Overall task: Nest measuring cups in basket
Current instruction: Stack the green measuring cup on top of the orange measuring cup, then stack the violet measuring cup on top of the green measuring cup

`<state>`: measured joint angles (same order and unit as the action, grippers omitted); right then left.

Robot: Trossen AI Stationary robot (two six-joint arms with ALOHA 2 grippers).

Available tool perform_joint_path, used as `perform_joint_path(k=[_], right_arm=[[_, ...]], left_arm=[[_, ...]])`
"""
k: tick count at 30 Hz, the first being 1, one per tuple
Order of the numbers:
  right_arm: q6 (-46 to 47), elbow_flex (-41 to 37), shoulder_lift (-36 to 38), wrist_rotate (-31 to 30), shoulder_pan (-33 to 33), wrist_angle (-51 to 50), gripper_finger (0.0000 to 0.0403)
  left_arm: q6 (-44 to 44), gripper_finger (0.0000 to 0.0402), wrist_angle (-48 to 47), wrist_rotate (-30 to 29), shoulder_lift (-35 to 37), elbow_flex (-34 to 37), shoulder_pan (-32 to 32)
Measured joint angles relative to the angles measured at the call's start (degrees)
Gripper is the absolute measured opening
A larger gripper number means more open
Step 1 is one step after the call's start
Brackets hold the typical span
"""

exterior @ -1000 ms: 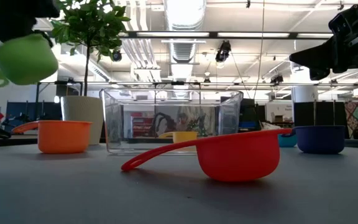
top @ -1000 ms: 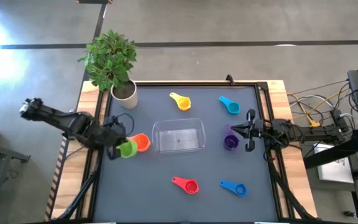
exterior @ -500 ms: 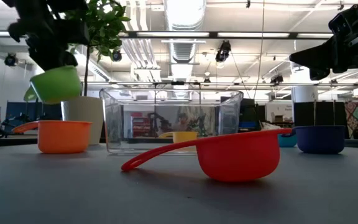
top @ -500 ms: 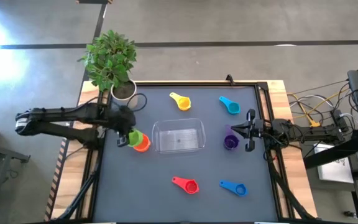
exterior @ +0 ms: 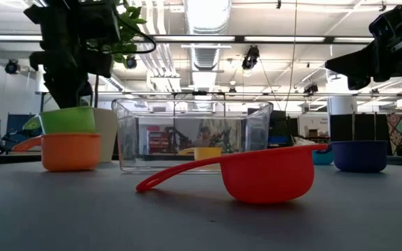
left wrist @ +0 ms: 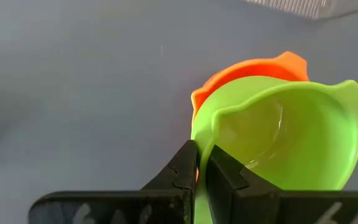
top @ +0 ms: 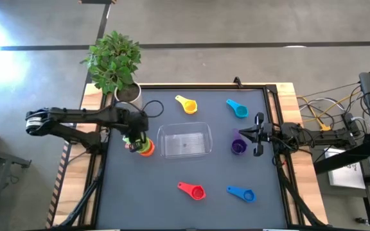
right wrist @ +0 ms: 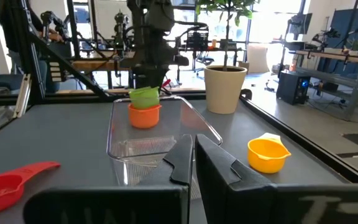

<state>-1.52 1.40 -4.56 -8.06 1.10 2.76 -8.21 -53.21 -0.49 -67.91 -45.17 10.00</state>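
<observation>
Green cup going into orange, beside the basket!
Left gripper (left wrist: 201,177) jaws pinch the green cup (exterior: 68,120), seated in the orange cup (exterior: 70,151) left of the basket (top: 184,140); releasing looks next. Right gripper (top: 257,135) jaws closed, empty.

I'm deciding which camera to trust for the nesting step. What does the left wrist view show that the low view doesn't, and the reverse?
Left wrist view only: the round green plastic measuring cup's empty inside, and the left gripper pinching its rim.

Low view only: the red plastic measuring cup in front, and more than an edge of the clear rectangular plastic basket.

Both: the green cup sitting in the round orange plastic measuring cup.
</observation>
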Motion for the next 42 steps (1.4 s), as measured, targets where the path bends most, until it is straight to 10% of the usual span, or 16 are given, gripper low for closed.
perform_joint_path(k=[42], right_arm=[[0.0,-0.01,0.02,-0.01,-0.02,0.0,0.0009]], left_arm=[[2.81,0.018,11.18,-0.58,-2.58,-15.17,-2.51]])
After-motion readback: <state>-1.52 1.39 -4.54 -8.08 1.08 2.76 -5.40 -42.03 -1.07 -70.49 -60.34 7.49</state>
